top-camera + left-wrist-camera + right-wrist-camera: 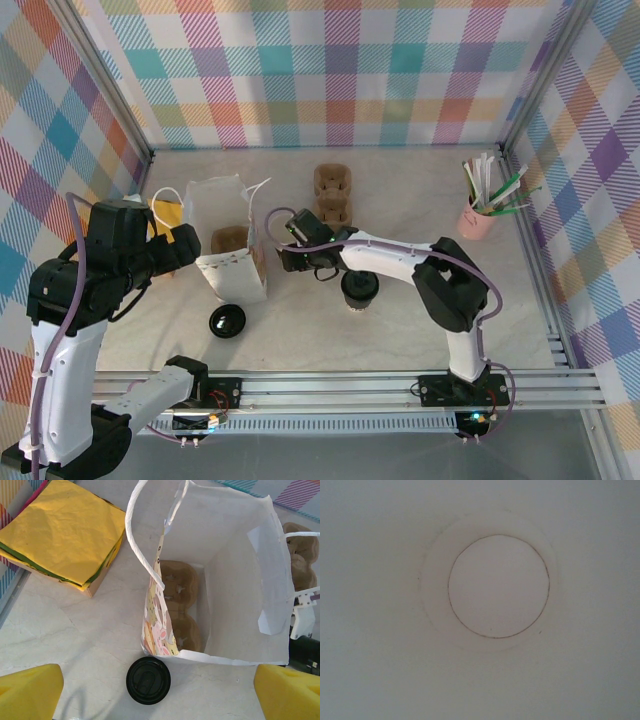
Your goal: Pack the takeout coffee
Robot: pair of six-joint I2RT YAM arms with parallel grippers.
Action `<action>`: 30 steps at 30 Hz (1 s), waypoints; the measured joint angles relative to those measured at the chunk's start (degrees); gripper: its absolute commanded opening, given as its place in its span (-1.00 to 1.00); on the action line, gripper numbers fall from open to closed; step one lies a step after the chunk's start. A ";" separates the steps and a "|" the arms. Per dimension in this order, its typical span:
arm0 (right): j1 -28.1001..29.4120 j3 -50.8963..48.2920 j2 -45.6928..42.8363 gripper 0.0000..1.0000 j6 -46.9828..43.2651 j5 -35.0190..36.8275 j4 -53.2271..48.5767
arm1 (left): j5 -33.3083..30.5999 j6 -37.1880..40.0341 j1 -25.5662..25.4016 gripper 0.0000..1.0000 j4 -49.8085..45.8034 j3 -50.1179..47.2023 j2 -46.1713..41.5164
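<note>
The takeout coffee (360,288), a white cup with a black band and black lid, stands upright on the table, partly under my right forearm. My right gripper (293,255) reaches left to the side of the white paper bag (232,262). The right wrist view shows only a blank pale surface with a thin circle, and the fingers are hidden. My left gripper (160,694) hovers open above the bag's (235,545) near edge, its yellow fingertips (30,692) wide apart. A brown cup carrier (180,587) lies in the bag's bottom.
A loose flat black lid (148,680) lies on the table just in front of the bag. A stack of yellow napkins (60,530) sits to the bag's left. Another brown carrier (332,195) rests behind my right gripper. A pink cup of straws (478,215) stands at the far right.
</note>
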 measured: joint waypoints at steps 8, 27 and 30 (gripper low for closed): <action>-2.38 4.70 3.85 -0.06 -1.18 0.04 -0.20 | 0.02 0.00 0.00 0.95 0.00 0.00 0.02; -5.60 19.54 13.92 -0.06 -4.11 -0.24 -2.80 | 0.70 0.02 0.00 0.95 -0.07 1.22 0.35; -5.90 21.99 15.61 -0.06 -4.44 -0.55 -3.34 | 1.44 0.04 0.00 0.95 -0.07 1.97 0.44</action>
